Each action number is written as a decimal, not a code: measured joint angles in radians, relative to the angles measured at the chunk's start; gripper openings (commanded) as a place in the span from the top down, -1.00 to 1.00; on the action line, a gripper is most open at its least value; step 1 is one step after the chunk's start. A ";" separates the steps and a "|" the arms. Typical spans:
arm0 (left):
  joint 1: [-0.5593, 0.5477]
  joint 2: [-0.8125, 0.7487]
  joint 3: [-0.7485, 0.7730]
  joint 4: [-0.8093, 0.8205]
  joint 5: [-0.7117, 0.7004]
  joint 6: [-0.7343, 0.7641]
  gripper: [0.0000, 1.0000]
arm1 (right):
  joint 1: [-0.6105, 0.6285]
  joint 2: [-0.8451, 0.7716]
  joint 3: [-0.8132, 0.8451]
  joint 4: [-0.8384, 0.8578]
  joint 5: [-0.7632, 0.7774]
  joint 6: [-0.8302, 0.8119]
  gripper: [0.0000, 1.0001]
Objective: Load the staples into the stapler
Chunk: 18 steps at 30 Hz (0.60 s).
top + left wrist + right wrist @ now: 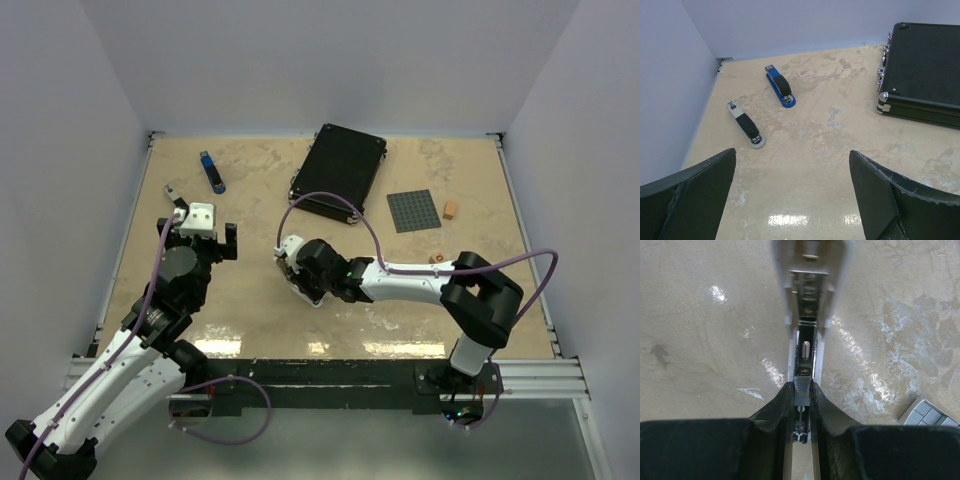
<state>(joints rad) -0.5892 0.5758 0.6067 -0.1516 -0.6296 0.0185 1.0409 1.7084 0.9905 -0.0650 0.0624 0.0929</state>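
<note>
as seen from above, the two arms rose from the lower edge of the frame, the left one bending up the left side and the right one reaching from the lower right toward the middle of the counter (250, 300). at the centre, the right hand (801, 386) had its fingers drawn close together, pinching a short ridged silvery strip (803, 389) at their tips. it looked like staples, though that could not be told for sure. the strip sat right over the open metal channel of a white stapler (810, 295), which stretched away from the fingertips toward the top of the right wrist view with its white cover lifted. a pale, grid-marked corner (927, 412) showed at the lower right of that view, too cut off to name.

at centre left, the left hand (792, 155) hung above bare counter with its fingers wide apart and nothing between them. beyond it, toward the upper left, lay a black-and-grey stapler (746, 126), and a little farther a blue stapler (780, 87), the two near each other but apart. a shut black case (925, 65) lay at the upper middle of the overhead frame. to the right of the case sat a grey studded plate (413, 210) with a small orange cube (451, 209) just beside it.
</note>
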 measured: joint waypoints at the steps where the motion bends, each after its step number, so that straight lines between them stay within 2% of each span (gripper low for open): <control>1: 0.000 0.000 0.000 0.000 0.000 0.000 -1.00 | 0.000 0.005 0.000 0.003 0.002 0.000 0.70; 13: 0.000 0.000 0.000 0.000 0.000 0.000 -1.00 | 0.001 0.006 0.000 0.007 0.006 -0.001 0.69; 18: 0.000 0.000 0.000 0.000 0.000 0.000 -1.00 | 0.001 0.006 0.000 0.006 0.006 -0.006 0.60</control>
<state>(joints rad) -0.5892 0.5758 0.6067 -0.1516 -0.6292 0.0185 1.0416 1.7142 0.9905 -0.0593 0.0685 0.0868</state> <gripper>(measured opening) 0.997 0.180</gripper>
